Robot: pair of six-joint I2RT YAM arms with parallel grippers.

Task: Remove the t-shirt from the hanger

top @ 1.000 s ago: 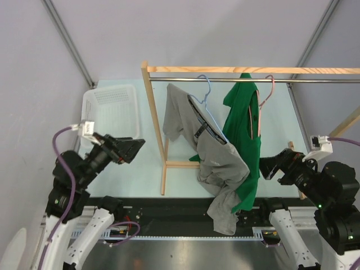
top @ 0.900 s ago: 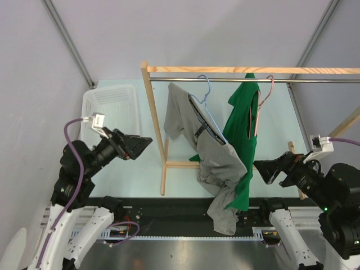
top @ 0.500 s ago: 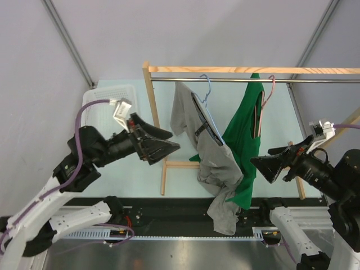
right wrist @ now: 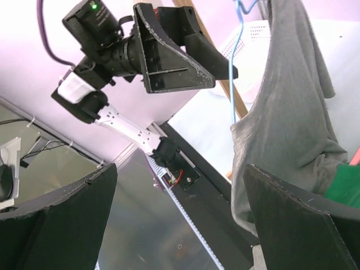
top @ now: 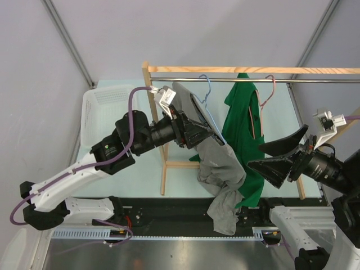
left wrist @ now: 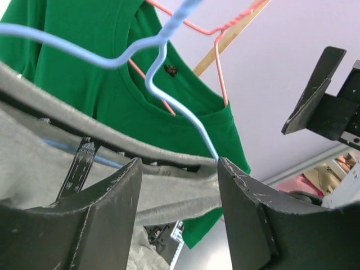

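Observation:
A grey t-shirt (top: 216, 160) hangs on a blue wire hanger (top: 205, 93) from the metal rail (top: 315, 80). A green t-shirt (top: 242, 118) hangs beside it on a pink hanger (top: 269, 90). My left gripper (top: 205, 134) is open at the grey shirt's collar. In the left wrist view my left gripper (left wrist: 179, 169) has its fingers on either side of the grey collar fabric (left wrist: 169, 191), below the blue hanger (left wrist: 169, 95). My right gripper (top: 257, 157) is open and empty, right of the green shirt. In the right wrist view my right gripper (right wrist: 180, 185) faces the grey shirt (right wrist: 292, 112).
A wooden rack frame (top: 154, 129) carries the rail; its post stands just left of the grey shirt. A white slotted basket (top: 107, 107) sits at the table's left. The grey shirt's hem hangs over the black front rail (top: 169, 222).
My left arm has swung right from beside the basket up to the grey shirt's collar. My right gripper has turned toward the shirts. The green shirt has swayed.

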